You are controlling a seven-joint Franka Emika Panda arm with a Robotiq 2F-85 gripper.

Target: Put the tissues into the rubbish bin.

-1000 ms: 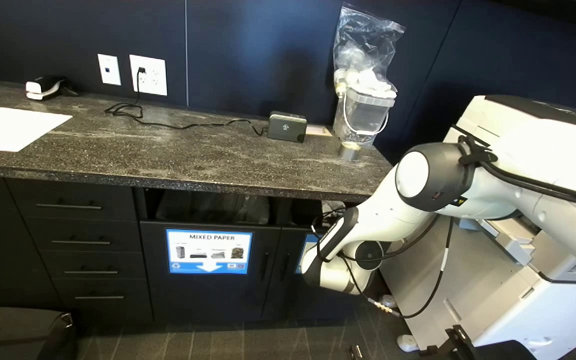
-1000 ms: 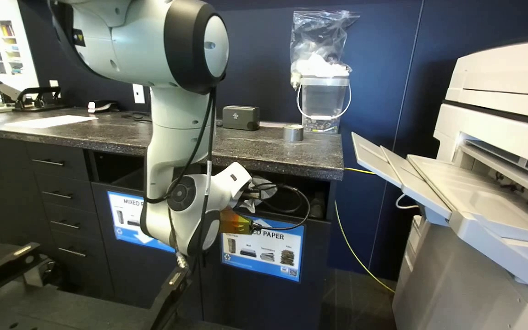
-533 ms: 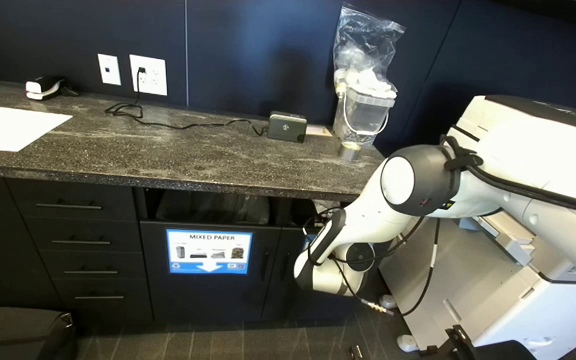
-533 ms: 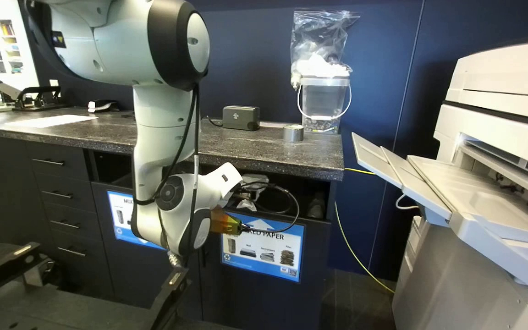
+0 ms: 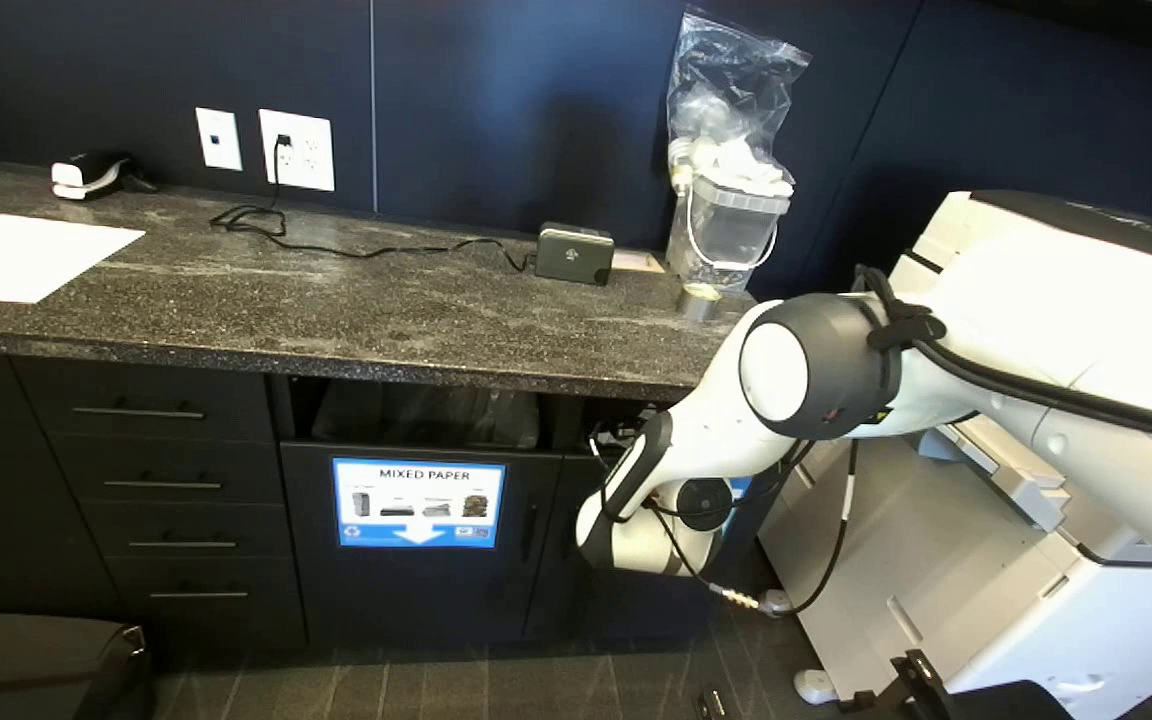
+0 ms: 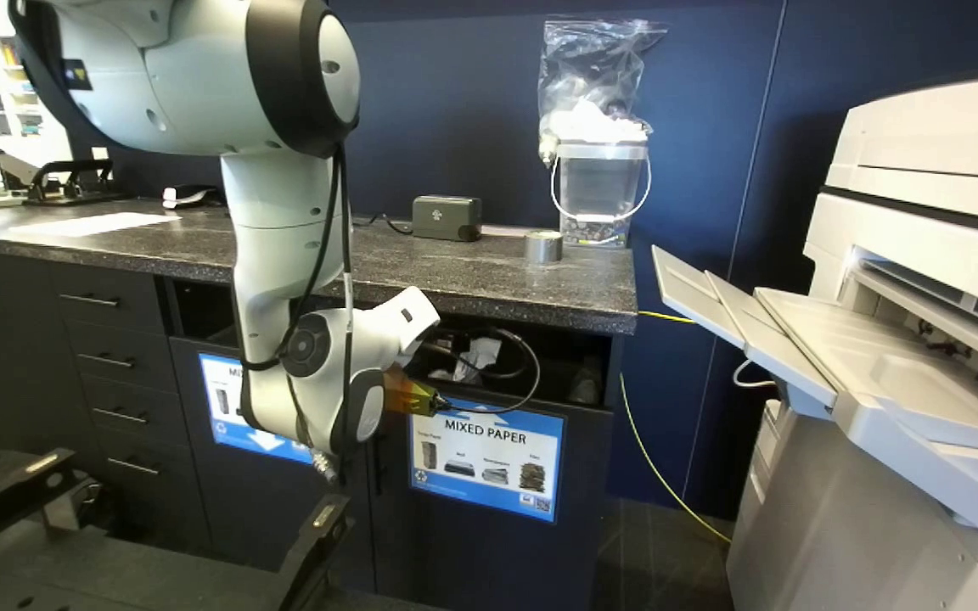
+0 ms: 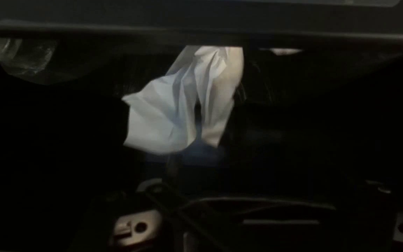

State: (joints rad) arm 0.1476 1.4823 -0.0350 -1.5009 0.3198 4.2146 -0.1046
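A white crumpled tissue (image 6: 479, 358) sits inside the dark opening under the counter, in the black cabinet labelled for mixed paper, the rubbish bin (image 6: 587, 462). In the wrist view the same tissue (image 7: 177, 108) shows pale and folded beside a straight edge (image 7: 201, 29). My gripper (image 7: 268, 187) stands open, its dark fingers wide apart at the bottom of that view. The tissue is apart from them, and nothing shows between them. What the tissue rests on is too dark to tell. The arm's wrist hides the gripper in the exterior views.
The counter (image 6: 489, 276) overhangs the opening. On it stand a tape roll (image 6: 543, 245), a dark box (image 6: 446, 218) and a bucket (image 6: 599, 182) with a clear bag. A printer (image 6: 922, 280) is at the right. A loose cable (image 6: 531, 382) loops near the wrist.
The arm has shifted left in both exterior views, away from the opening. The tissue, earlier at the gripper, now sits separate in the opening.
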